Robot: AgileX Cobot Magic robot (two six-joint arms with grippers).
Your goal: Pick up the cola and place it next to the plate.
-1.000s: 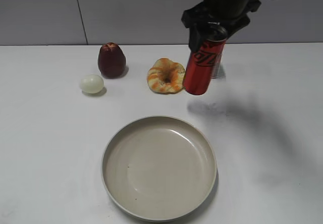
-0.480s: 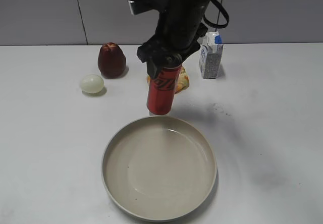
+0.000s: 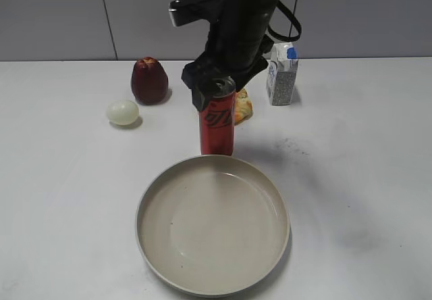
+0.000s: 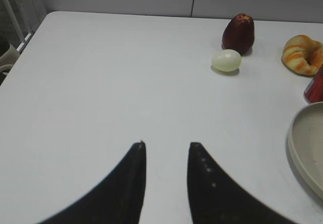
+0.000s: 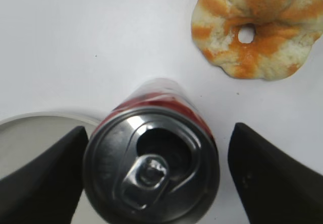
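Observation:
The cola (image 3: 217, 124), a slim red can with a silver top, stands upright on the white table and touches the far rim of the beige plate (image 3: 140, 226). My right gripper (image 3: 214, 87) is straight above it, its jaws on either side of the can's top. In the right wrist view the cola (image 5: 151, 168) fills the space between the fingers of the right gripper (image 5: 159, 129); the left finger sits against it and a narrow gap shows at the right finger. The plate's rim (image 5: 30, 128) lies just in front of the can. My left gripper (image 4: 166, 144) is open and empty over bare table at the left.
A dark red fruit (image 3: 149, 80) and a pale egg (image 3: 122, 112) sit at the back left. An orange-and-cream bread ring (image 3: 241, 105) lies right behind the can. A white-and-blue carton (image 3: 281, 73) stands at the back right.
The right arm carried the can left and down from the back right to the plate's far rim. The can went from tilted in the air to upright on the table.

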